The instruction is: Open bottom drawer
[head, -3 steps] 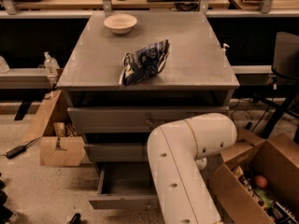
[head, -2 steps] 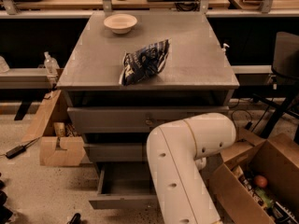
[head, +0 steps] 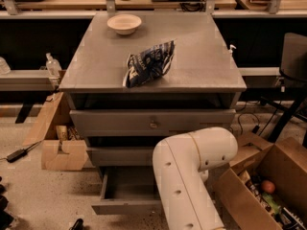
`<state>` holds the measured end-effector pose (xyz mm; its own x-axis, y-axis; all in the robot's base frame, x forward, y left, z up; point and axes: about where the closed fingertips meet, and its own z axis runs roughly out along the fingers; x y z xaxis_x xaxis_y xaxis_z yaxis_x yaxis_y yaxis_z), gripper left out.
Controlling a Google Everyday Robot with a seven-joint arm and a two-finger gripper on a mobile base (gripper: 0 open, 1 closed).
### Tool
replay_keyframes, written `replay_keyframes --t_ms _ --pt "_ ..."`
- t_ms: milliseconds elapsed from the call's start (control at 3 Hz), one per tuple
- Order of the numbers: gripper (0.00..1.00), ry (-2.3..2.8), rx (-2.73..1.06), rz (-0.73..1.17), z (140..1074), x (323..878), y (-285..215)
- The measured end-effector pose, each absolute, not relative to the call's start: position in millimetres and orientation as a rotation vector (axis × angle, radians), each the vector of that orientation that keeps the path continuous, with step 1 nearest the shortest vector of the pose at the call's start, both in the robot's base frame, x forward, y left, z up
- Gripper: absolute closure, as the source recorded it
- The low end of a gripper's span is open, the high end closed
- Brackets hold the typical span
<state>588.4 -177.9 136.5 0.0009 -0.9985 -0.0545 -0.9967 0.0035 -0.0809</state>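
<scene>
View from above and in front of a grey three-drawer cabinet; I watch it remotely through the single camera.

(a) The bottom drawer [head: 125, 189] stands pulled out from the cabinet. Its plain grey tray interior is exposed and its front panel lies nearest the camera, low in the frame. Its right end is covered by the arm, and I see no knob on it from here.

(b) The middle drawer [head: 120, 155] and the top drawer [head: 108, 122] sit pushed in above it. The top drawer carries a small round knob [head: 153, 125] at its centre.

(c) The arm [head: 192, 176], a white jointed casing, fills the lower middle of the view, with its elbow bent in front of the cabinet's lower right corner.

(d) The gripper is concealed behind that elbow, somewhere low at the cabinet front. It is closed, but I cannot tell what it touches.

(e) On the counter [head: 206, 66] a pale bowl [head: 124, 23] rests near the back edge. A dark blue crumpled bag [head: 148, 70] lies near the middle, well apart from the bowl.

(f) On the floor, one cardboard box [head: 60, 153] stands left of the cabinet. A second open box [head: 247, 193] with mixed contents stands to the right, just beside the arm.
</scene>
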Motion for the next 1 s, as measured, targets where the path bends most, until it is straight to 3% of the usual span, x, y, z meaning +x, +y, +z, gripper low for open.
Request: replay_keyframes --t_ms 1000 --pt "1.0 2.201 -2.191 0.039 116 558 -183"
